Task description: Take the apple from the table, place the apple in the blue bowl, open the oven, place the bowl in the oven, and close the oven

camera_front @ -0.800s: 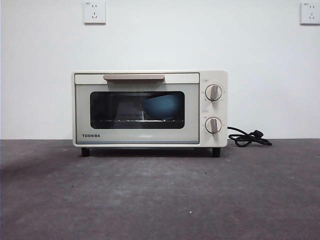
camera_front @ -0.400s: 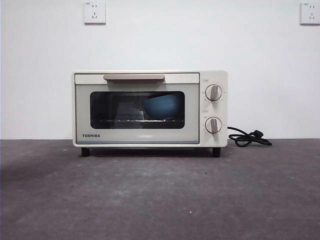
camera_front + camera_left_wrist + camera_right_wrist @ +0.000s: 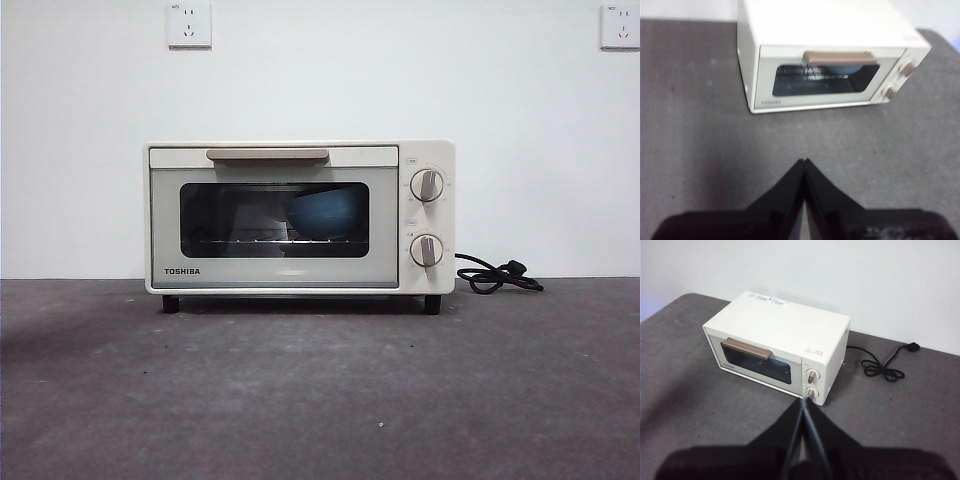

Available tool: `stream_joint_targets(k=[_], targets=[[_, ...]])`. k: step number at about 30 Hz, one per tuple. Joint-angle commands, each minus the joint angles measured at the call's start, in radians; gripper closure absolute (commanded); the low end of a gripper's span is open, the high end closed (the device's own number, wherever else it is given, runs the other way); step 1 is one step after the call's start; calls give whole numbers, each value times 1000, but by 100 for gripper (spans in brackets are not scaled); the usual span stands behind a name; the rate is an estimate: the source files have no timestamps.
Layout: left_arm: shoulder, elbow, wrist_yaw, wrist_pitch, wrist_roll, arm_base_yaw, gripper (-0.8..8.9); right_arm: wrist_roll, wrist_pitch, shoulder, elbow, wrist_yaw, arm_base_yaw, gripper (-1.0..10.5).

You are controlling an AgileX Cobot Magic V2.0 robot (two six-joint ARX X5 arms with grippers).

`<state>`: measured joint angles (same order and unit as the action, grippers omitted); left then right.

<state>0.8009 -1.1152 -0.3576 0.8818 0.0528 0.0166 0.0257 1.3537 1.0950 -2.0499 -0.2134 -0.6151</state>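
Oven (image 3: 300, 217) shut on the table (image 3: 320, 400), blue bowl (image 3: 326, 213) inside behind the glass.

You are looking at a cream-white boxy oven with rounded corners and a smooth matte shell, standing on short black feet on the dark grey-brown, faintly mottled table. Its dark glass door is closed, a beige bar handle (image 3: 268, 154) running along the top edge, two round beige knobs (image 3: 427, 185) stacked beside it. Through the glass you can see the light-blue bowl, round and smooth-sided, resting on the wire rack toward the knob side; the apple is not visible to you here. A black cord (image 3: 497, 275) lies coiled on the table beside the oven. Your left gripper (image 3: 804, 162) and right gripper (image 3: 803, 401) both hang well back from the oven, jaws pressed together, holding nothing.
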Motion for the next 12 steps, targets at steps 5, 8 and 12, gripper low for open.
stream_joint_targets(k=[5, 8, 12], targets=[[83, 1, 0, -8, -8, -5, 817, -7, 23, 40, 5, -4, -1, 946], [74, 1, 0, -14, -9, -5, 817, -7, 23, 64, 5, -4, -1, 946], [15, 3, 54, -45, -77, -5, 817, -7, 23, 101, 5, -4, -1, 946]])
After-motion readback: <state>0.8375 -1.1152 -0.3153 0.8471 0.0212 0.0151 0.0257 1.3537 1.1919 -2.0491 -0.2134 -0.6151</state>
